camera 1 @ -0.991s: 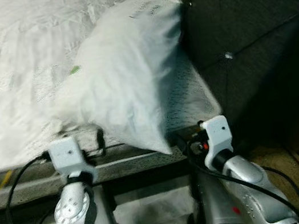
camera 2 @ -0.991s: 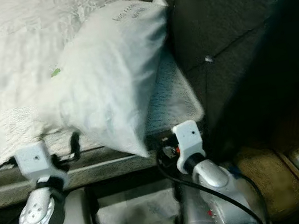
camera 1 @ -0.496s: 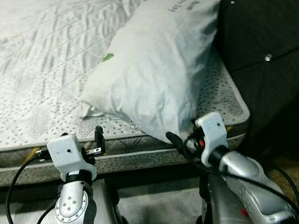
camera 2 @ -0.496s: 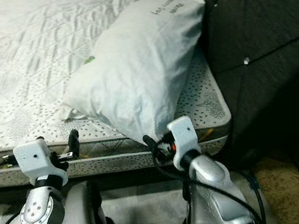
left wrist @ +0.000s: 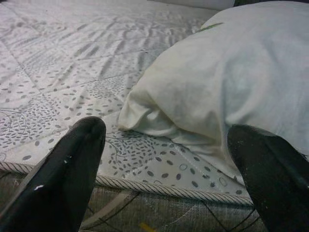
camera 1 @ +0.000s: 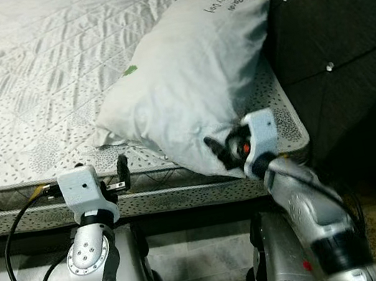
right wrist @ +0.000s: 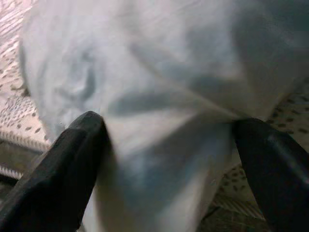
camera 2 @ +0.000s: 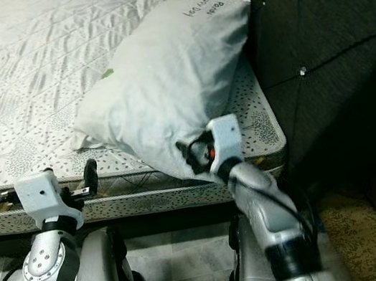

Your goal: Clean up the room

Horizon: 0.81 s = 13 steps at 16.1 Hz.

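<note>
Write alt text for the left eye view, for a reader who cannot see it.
The right tool reaches up to the near corner of a white pillow lying on a patterned mattress. The left tool is held at the mattress edge. A dark tufted headboard stands on the right.

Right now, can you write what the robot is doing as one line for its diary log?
right gripper: open, at near corner of white fabric pillow | left gripper: open, at edge of white quilted mattress | pillow: not gripped

Bright even light on the bed [camera 1: 53, 77], deep shadow beyond the right pincer [camera 1: 220, 151], right arm motion-blurred, right wrist view soft
</note>
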{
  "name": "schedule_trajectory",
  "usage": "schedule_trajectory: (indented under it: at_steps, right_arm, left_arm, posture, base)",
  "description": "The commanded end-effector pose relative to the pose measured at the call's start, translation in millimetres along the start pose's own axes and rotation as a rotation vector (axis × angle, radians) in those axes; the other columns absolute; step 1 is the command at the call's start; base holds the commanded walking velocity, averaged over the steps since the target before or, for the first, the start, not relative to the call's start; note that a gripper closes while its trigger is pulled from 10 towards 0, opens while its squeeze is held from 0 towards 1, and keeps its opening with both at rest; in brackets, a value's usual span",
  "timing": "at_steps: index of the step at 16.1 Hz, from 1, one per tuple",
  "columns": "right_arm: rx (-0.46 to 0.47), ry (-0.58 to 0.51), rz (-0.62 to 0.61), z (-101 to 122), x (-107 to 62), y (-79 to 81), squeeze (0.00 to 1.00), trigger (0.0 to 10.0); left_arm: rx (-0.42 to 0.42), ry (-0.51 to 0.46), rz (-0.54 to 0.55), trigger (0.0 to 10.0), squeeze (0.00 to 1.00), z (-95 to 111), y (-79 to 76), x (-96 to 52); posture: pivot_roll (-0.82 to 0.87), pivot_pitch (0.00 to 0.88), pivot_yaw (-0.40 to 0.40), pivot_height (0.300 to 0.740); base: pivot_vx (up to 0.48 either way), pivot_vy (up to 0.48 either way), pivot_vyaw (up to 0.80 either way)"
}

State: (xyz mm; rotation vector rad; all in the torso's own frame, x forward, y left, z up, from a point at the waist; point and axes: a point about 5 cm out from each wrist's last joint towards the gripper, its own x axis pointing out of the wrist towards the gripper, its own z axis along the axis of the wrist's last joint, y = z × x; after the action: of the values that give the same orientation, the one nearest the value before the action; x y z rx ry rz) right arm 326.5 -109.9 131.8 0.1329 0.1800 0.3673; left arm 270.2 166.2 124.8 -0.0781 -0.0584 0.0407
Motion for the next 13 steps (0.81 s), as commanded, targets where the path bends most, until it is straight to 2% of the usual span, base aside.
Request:
schedule_trajectory:
  at_steps: [1,2,4,7,10,13]
  right_arm:
    - [0.031,0.05,-0.013,-9.4,1.1,0.0,0.0,0.7]
    - [0.041,0.07,-0.014,-13.2,2.9,3.8,0.0,0.0]
    - [0.08,0.089,-0.03,-18.2,6.7,11.1,0.0,0.0]
    - [0.13,0.103,0.018,-19.4,17.0,30.6,0.0,0.0]
    - [0.166,0.047,0.005,-4.5,39.9,47.4,0.0,0.0]
    - [0.201,0.021,0.012,5.2,50.7,58.1,0.0,0.0]
  left_arm:
    - [0.007,-0.004,-0.004,10.0,0.0,1.3,1.3,-0.3]
    - [0.009,-0.003,-0.003,10.0,0.0,1.0,2.3,-0.4]
    - [0.011,0.001,0.0,10.0,0.0,-0.4,2.8,-0.9]
    - [0.008,-0.002,-0.004,10.0,0.0,0.3,0.6,0.1]
    - [0.013,-0.005,-0.002,10.0,0.0,1.7,1.9,2.1]
    - [0.014,-0.012,0.004,10.0,0.0,4.4,3.2,2.4]
  posture:
    - [-0.05,0.161,-0.057,0.526]
    - [-0.05,0.16,-0.055,0.526]
    - [-0.05,0.159,-0.055,0.526]
    - [-0.03,0.137,-0.053,0.526]
    - [-0.01,0.128,-0.049,0.526]
    - [0.01,0.132,-0.055,0.526]
  base:
    - [0.0,0.0,0.0]
    - [0.0,0.0,0.0]
    - [0.0,0.0,0.0]
    - [0.0,0.0,0.0]
    - [0.0,0.0,0.0]
    - [0.0,0.0,0.0]
